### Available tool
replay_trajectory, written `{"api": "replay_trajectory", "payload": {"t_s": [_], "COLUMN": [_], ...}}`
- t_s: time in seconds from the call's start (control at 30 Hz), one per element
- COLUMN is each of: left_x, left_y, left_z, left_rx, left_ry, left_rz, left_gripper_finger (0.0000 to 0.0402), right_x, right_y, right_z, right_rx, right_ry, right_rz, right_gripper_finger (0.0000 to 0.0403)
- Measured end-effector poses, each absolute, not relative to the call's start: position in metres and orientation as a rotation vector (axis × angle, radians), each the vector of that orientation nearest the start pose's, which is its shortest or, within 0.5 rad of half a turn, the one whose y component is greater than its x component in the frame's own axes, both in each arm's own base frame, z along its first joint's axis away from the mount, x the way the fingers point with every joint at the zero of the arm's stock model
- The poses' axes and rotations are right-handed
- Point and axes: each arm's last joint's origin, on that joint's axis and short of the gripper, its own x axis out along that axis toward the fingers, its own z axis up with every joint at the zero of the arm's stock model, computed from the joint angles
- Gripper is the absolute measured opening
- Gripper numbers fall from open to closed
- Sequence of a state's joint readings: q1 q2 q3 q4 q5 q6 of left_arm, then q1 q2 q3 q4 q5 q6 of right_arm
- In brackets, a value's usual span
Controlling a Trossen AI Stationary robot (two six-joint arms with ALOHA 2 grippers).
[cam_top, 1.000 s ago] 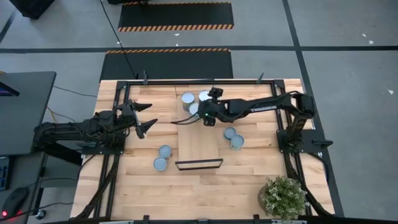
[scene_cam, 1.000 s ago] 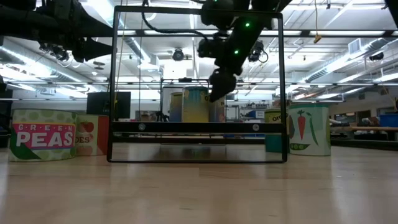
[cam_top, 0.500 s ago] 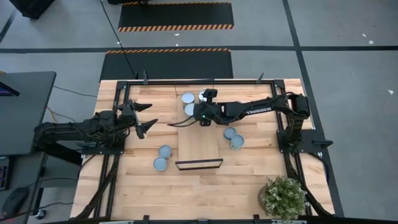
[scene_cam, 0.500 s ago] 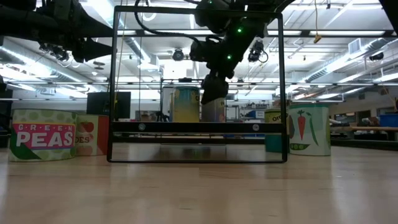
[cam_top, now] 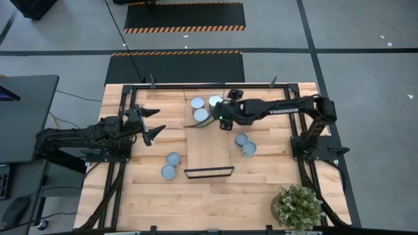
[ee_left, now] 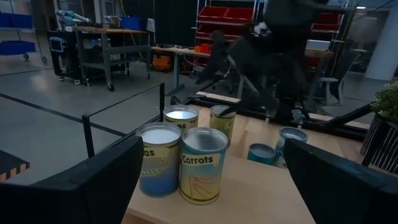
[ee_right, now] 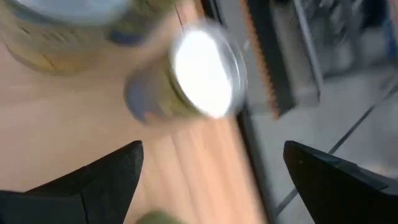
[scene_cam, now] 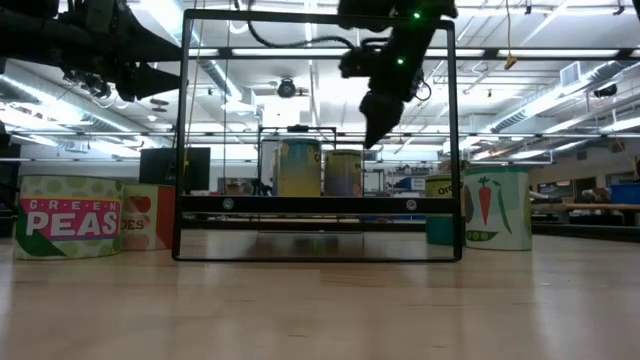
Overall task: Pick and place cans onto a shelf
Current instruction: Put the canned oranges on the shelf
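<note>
Currently right gripper (cam_top: 222, 122) hovers wide open, empty, above a can (cam_top: 202, 115).

We see cans (cam_top: 197, 102) with shiny metal tops and printed paper labels around their sides; one label (ee_left: 200, 160) reads "Carrots". The shelf (cam_top: 208, 151) is smooth light wood with a black metal bar frame (cam_top: 208, 173). The tabletop (cam_top: 255, 189) is planked wood with a soft, slightly glossy finish.

Table (cam_top: 130, 196): cans (cam_top: 169, 172), shelf (cam_top: 208, 151), plant (cam_top: 297, 207)
</note>
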State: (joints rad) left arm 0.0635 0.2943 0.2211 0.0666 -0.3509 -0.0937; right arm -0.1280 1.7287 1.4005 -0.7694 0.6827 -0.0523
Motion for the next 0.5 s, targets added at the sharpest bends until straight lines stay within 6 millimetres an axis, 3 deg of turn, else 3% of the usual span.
{"api": "replay_trajectory", "payload": {"t_s": [0.33, 0.5], "left_x": [0.11, 0.11], "left_y": [0.017, 0.017], "left_z": [0.221, 0.221], "left_rx": [-0.097, -0.097], "left_ry": [-0.014, -0.015], "left_rz": [0.399, 0.399], "left_gripper_finger": [0.0393, 0.0393], "right_x": [0.304, 0.294], "right_y": [-0.104, -0.127], "right_z": [0.229, 0.227], "right_rx": [0.037, 0.243], "right_ry": [1.194, 1.166], "right_rz": [-0.822, -0.894], "right_gripper_finger": [0.0396, 0.0396]}}
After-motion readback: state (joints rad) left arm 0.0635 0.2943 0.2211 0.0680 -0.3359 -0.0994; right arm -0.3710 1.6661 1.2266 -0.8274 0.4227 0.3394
